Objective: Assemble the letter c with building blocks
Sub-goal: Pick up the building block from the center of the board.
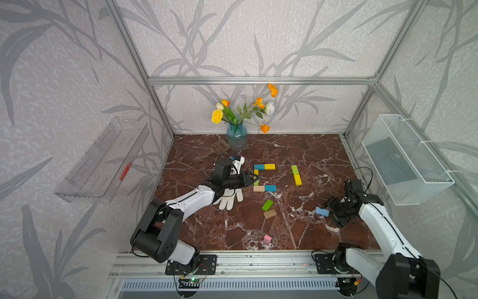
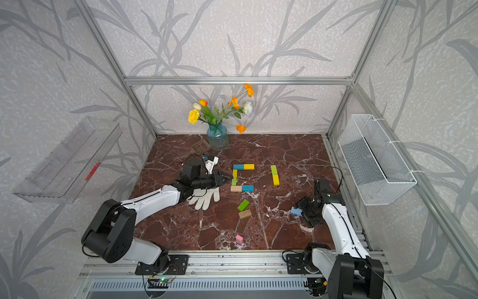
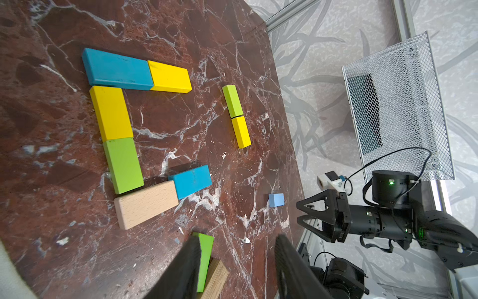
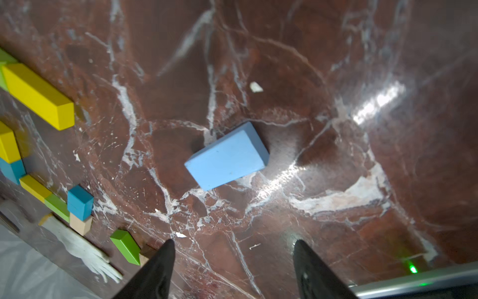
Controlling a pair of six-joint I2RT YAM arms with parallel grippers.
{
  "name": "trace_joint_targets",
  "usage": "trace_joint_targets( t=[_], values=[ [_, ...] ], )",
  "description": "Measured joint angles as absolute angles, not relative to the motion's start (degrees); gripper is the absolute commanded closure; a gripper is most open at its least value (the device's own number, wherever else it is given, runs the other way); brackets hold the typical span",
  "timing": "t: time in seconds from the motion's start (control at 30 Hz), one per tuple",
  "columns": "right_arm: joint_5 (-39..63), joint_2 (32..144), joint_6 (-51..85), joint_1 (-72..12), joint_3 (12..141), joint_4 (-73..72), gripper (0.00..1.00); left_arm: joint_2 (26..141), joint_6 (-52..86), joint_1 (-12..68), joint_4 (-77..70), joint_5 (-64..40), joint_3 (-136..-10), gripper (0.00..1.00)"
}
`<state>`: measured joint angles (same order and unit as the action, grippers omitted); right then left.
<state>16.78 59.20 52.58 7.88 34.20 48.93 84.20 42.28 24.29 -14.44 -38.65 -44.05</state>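
Building blocks form an open-sided frame mid-table: teal [image 1: 259, 167] and yellow [image 1: 269, 166] along the far side, yellow [image 3: 111, 112] and green [image 3: 124, 165] down the left, plain wood [image 1: 259, 188] and teal [image 1: 270, 188] along the near side. To its right, a green block [image 1: 294, 170] and a yellow block [image 1: 298, 179] lie end to end. Loose green [image 1: 267, 205], wood [image 1: 269, 213] and pink [image 1: 267, 239] blocks lie nearer. My left gripper [image 1: 256, 178] hovers open and empty at the frame's left side. My right gripper [image 4: 232, 248] is open just short of a light blue block [image 4: 227, 155].
A white glove [image 1: 230, 198] lies under my left arm. A brown spatula [image 1: 218, 148] and a vase of flowers [image 1: 236, 136] stand at the back. A wire basket [image 1: 406, 160] hangs on the right wall, a clear shelf [image 1: 103, 160] on the left.
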Motion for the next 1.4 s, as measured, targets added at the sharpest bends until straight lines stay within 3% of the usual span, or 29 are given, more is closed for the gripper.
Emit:
trace_joint_targets(
  t=[0.33,0.8,1.2,1.4],
  values=[
    [16.1,58.4,64.5,7.9,29.4,42.3,0.27,83.6,42.3,24.1,-15.5,-39.0,-43.6,0.52],
    [14.8,63.9,70.8,7.9,28.0,34.5,0.28,83.6,43.5,23.5,-16.7,-40.2,-43.4,0.52],
    [14.1,68.0,71.2,7.9,29.5,31.3,0.38,83.8,44.1,23.5,-17.3,-40.6,-43.4,0.52],
    [13.9,71.1,70.0,7.9,30.9,29.1,0.51,83.8,44.2,23.5,-17.3,-40.6,-43.4,0.52]
  ],
)
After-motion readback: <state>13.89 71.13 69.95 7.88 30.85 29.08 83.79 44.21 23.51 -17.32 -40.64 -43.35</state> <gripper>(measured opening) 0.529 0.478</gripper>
